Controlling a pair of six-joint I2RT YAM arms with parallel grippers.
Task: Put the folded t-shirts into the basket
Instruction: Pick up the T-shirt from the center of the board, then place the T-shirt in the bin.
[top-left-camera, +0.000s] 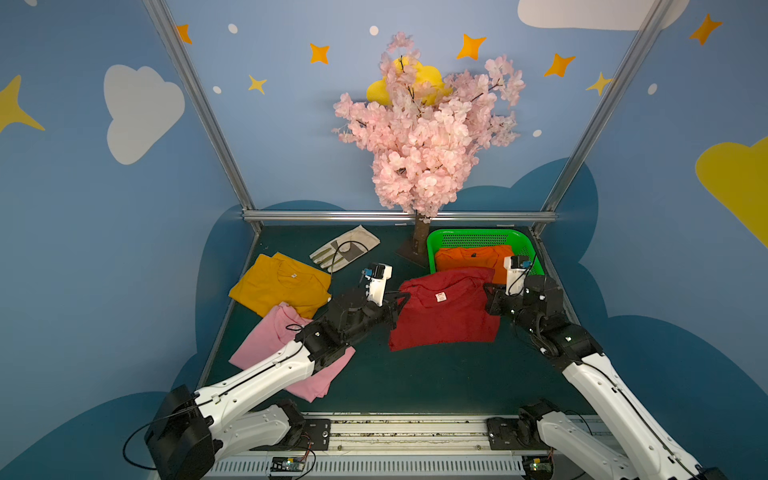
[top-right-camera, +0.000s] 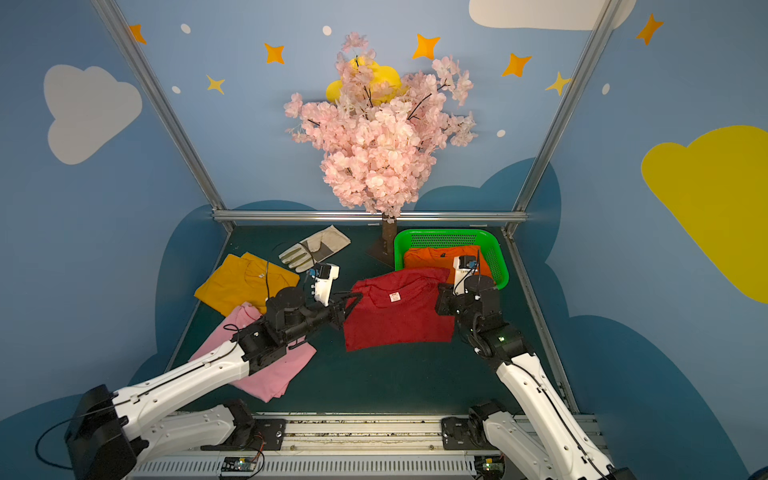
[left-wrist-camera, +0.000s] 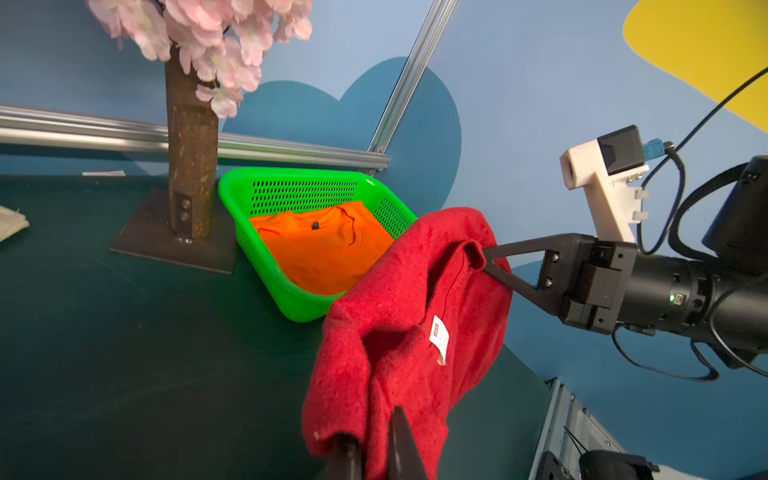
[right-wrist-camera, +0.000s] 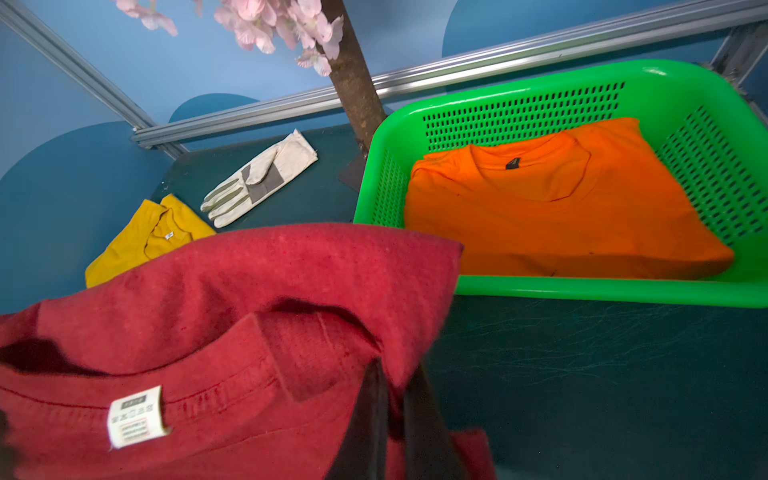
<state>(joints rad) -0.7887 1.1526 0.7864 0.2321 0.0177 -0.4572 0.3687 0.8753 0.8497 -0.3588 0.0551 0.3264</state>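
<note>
My left tool (top-left-camera: 402, 299) and right tool (left-wrist-camera: 487, 258) each pinch the dark red t-shirt (top-left-camera: 444, 320) above the tabletop (top-left-camera: 415, 382). The orange t-shirt (top-left-camera: 469, 257) lies in the basket (top-left-camera: 469, 235) at the far right corner.

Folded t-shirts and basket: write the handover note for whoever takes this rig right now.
Hands: left hand is shut on the dark red shirt at one collar-side corner. The right hand is shut on the opposite corner. The shirt hangs lifted between them, just short of the basket.
Done: the orange shirt lies flat in the basket.
Left: set the red one in on top, then fetch the mustard shirt and the pink shirt, both lying loose on the robot's left side. Leave the glove where it is.
</note>
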